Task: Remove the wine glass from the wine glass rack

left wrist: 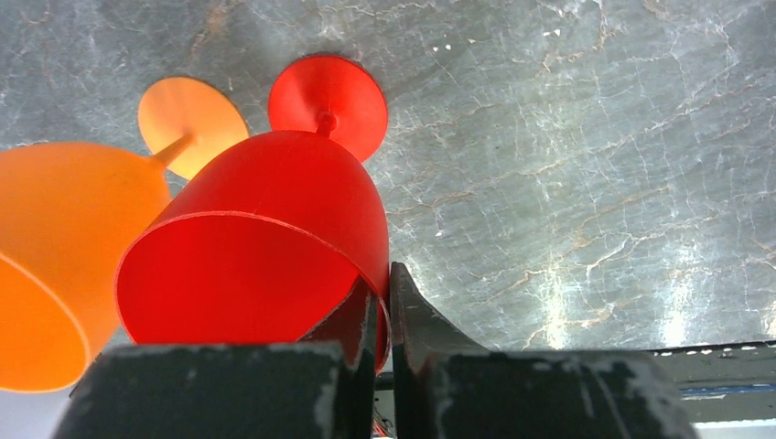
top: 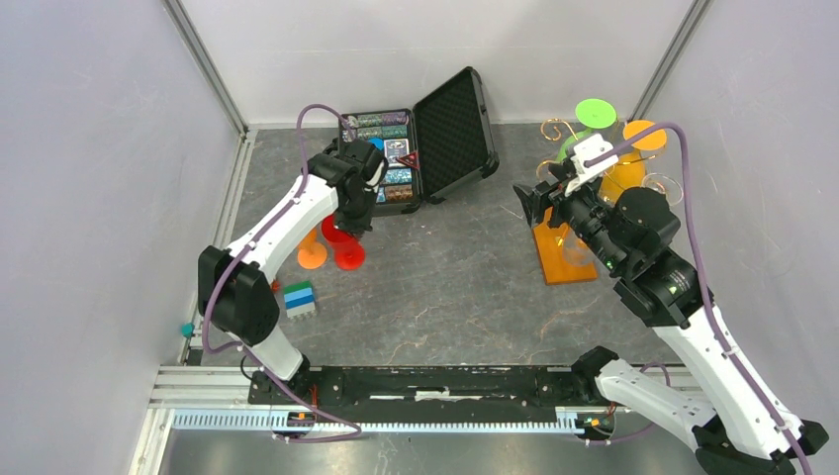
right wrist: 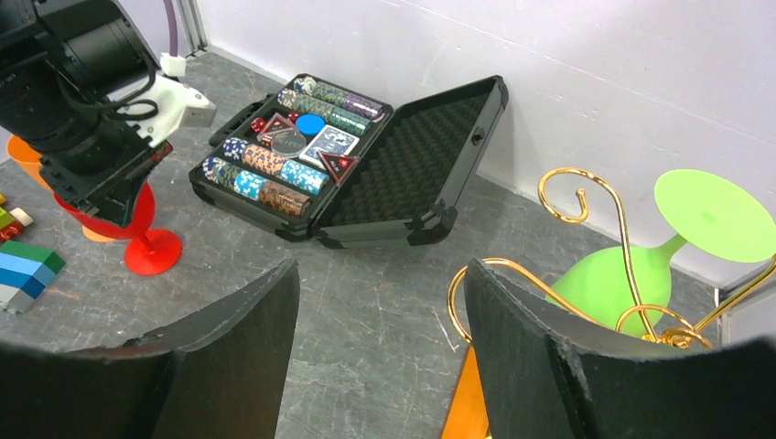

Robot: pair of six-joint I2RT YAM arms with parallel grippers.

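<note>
The wine glass rack [top: 566, 259], gold scroll wire on an orange-brown base, stands at the right; its base also shows in the right wrist view [right wrist: 462, 407]. A green wine glass [top: 594, 112] [right wrist: 613, 283], an orange one [top: 641, 137] and a clear one [top: 661, 186] hang upside down on it. My right gripper [top: 529, 203] [right wrist: 382, 270] is open and empty, just left of the rack. My left gripper [top: 348, 220] [left wrist: 384, 274] is shut on the rim of a red wine glass [top: 344, 249] [left wrist: 265, 238], whose foot is at the table beside another orange glass [top: 312, 255] [left wrist: 55, 247].
An open black foam-lined case [top: 435, 139] [right wrist: 366, 165] holding poker chips lies at the back centre. A stack of blue, green and white blocks [top: 299, 300] [right wrist: 23, 265] sits near the left arm. Grey walls close in the table on three sides.
</note>
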